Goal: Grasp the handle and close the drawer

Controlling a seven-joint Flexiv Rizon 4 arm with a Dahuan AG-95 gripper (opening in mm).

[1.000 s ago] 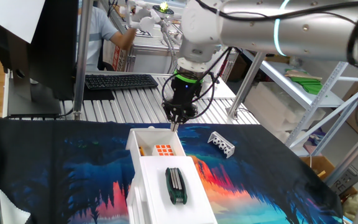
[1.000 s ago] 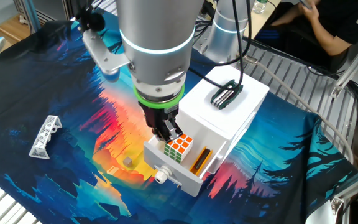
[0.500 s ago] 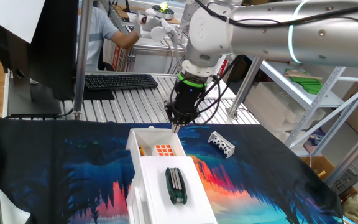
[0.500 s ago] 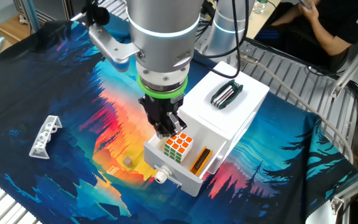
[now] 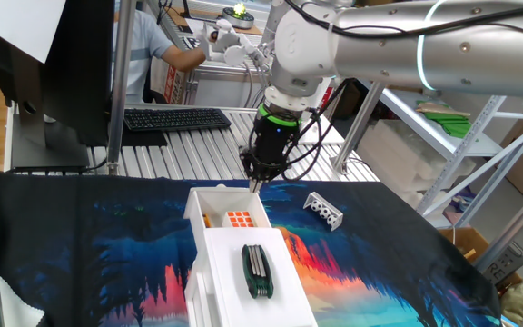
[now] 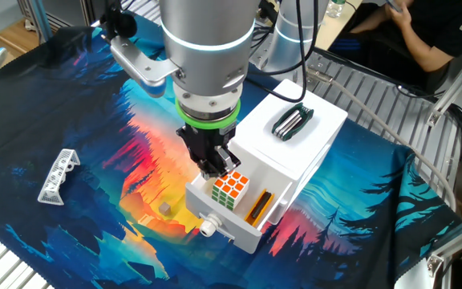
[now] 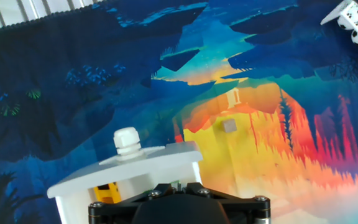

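We see the white plastic rectangular drawer (image 6: 235, 210) standing open from the small white box unit (image 6: 299, 148), which sits on the tabletop (image 6: 95, 120) covered by a colourful printed cloth. Inside the drawer lie an orange-and-white puzzle cube (image 6: 229, 189) and a narrow yellow-orange object (image 6: 257, 208) that we cannot identify. The small white plastic handle (image 6: 207, 227) projects from the middle of the drawer's front panel; in the hand view it shows as a round ribbed knob (image 7: 127, 140).

The black two-finger claw (image 6: 216, 167) hangs over the near corner of the drawer, just beside the cube and above the handle, apart from it. Its fingertips seem close together with nothing between them, but the arm's wrist hides much of them from one side, and the hand view shows only the black base at the bottom edge, yet the claw is closed.

A dark green folding multi-tool (image 5: 256, 270) lies on top of the box. A small grey-white perforated block (image 5: 323, 210) rests on the cloth, well apart from the drawer and cut off at the corner of the hand view. A tiny grey cube (image 6: 164, 208) sits near the drawer front.
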